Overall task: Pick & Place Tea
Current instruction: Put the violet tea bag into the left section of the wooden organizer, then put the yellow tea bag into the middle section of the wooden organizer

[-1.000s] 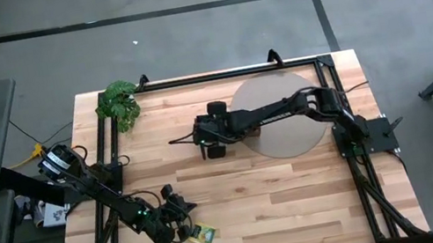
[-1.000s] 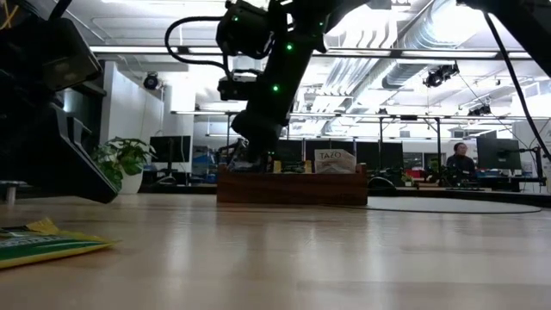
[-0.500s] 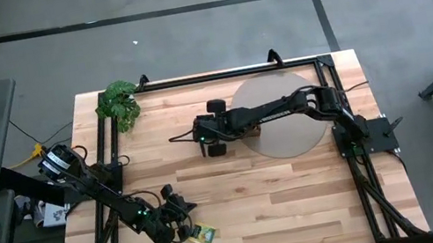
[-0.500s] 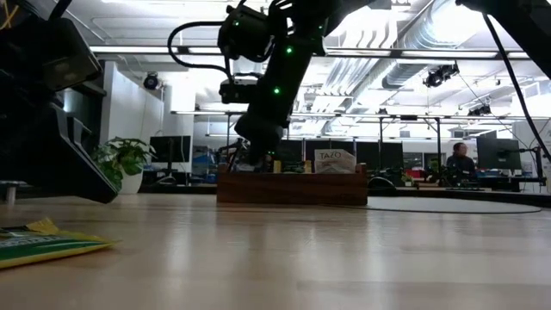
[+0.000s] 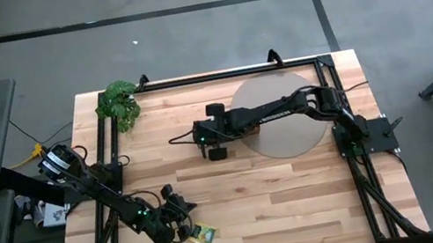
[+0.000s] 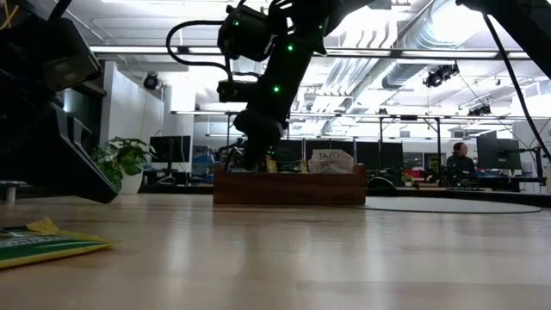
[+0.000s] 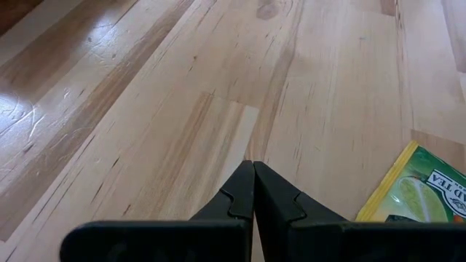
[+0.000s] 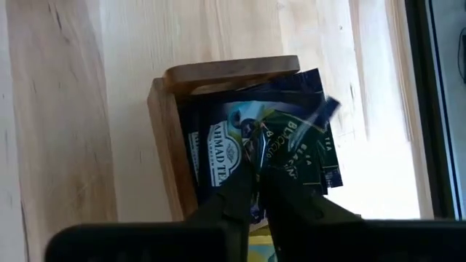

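Sachet (image 5: pixel 204 234): one on table beside left claw (image 5: pixel 184 231); tray (image 6: pixel 289 184): one.

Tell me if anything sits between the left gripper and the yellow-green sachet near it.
Nothing visible does. The left gripper, shut, rests over bare wood, and the yellow-green sachet lies flat just beside it on the table, with clear tabletop between them.
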